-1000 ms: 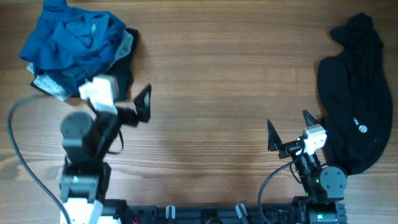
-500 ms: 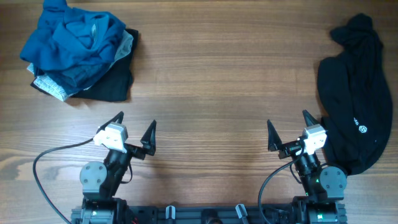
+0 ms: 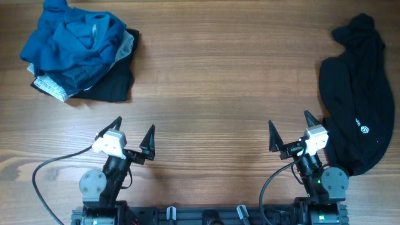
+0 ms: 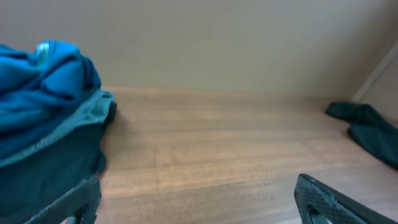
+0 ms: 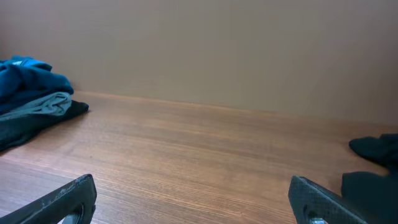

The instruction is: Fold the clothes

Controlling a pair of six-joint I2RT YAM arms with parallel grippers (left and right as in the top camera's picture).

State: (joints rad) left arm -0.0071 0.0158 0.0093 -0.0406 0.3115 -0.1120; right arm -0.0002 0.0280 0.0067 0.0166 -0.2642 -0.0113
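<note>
Left tool [image 3: 135, 124] and right tool [image 3: 289, 119]: both spread fully wide, empty, touching nothing, low at the bottom of the overhead frame. Blue shirt [image 3: 75, 34]: soft wrinkly jersey, bunched in a heap at upper left, lying on a darker garment [image 3: 112, 84] with light-grey and black pieces. Black garment [image 3: 353, 87]: limp, long, with a small white round logo [image 3: 364, 130], along the right edge. Counter [image 3: 212, 75]: matte wood-grain planks.
</note>
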